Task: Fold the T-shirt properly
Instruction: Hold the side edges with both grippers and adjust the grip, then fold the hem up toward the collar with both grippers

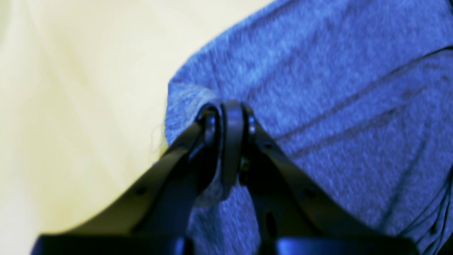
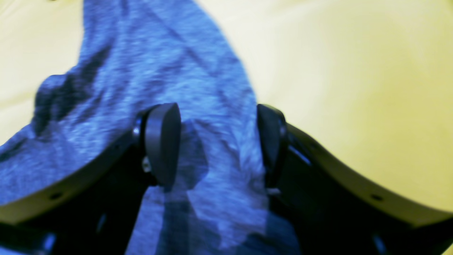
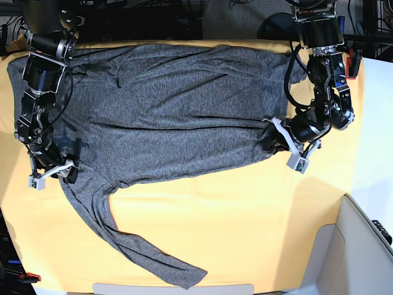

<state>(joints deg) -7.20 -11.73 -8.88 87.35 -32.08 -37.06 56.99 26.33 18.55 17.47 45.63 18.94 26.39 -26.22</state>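
Note:
The dark heather-grey T-shirt (image 3: 178,110) lies spread flat across the yellow-orange table cloth (image 3: 245,221), with one long sleeve (image 3: 135,246) trailing toward the front edge. At the shirt's right-hand edge my left gripper (image 3: 270,136) is shut on the fabric. In the left wrist view its jaws (image 1: 228,113) pinch a corner of the T-shirt (image 1: 318,88). At the shirt's left end my right gripper (image 3: 69,171) stands open. Its fingers (image 2: 162,141) sit apart astride a strip of the T-shirt (image 2: 159,63), and the cloth lies loose between them (image 2: 216,141).
A white bin or counter (image 3: 362,246) stands beyond the table's front right corner. Dark equipment and cables line the far edge behind both arm bases. Bare table cloth shows in front of the shirt body, to the right of the sleeve.

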